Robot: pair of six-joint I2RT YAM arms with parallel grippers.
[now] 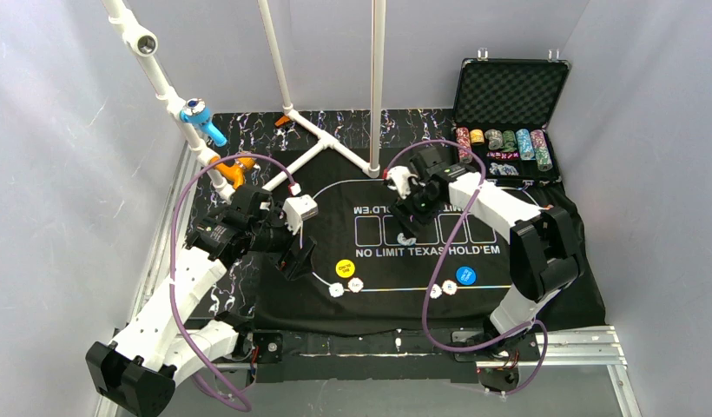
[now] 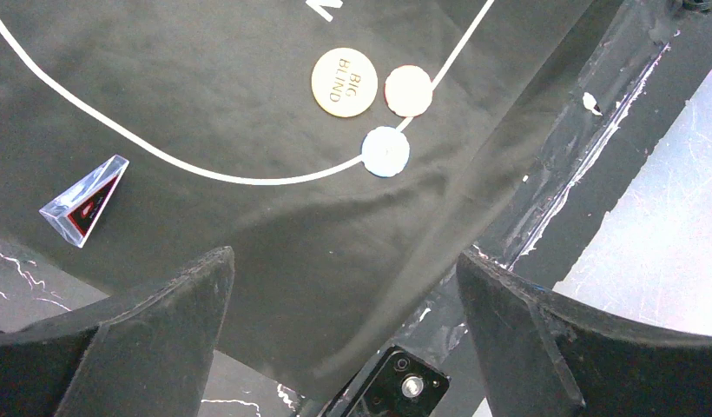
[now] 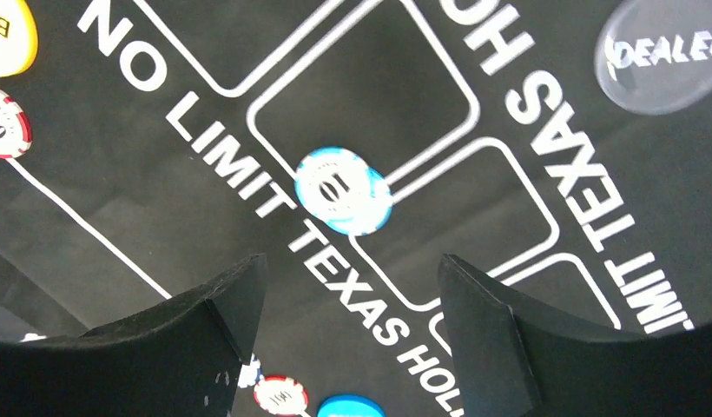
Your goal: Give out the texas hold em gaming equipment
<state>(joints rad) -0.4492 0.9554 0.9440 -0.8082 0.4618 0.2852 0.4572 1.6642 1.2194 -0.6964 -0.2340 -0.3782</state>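
Note:
My right gripper (image 3: 352, 261) hangs open over the black mat's lettering with nothing between its fingers. Two overlapping blue-and-white chips lie on the mat just ahead of it, on the line of a card box. A clear Dealer disc (image 3: 661, 56) lies further off. The yellow Big Blind button (image 2: 343, 81) sits beside two pale chips (image 2: 409, 90) (image 2: 385, 151) on the white curve. My left gripper (image 2: 344, 261) is open and empty above the mat's near left edge. From above, the blue button (image 1: 465, 275) lies with two chips (image 1: 436, 291) in front of the right arm.
The black case (image 1: 509, 113) stands open at the back right with rows of chips inside. A clear triangular wedge with red inside (image 2: 85, 200) lies near the mat's left edge. A white pipe frame (image 1: 335, 143) rises at the back. The metal table rail (image 1: 578, 343) runs along the front.

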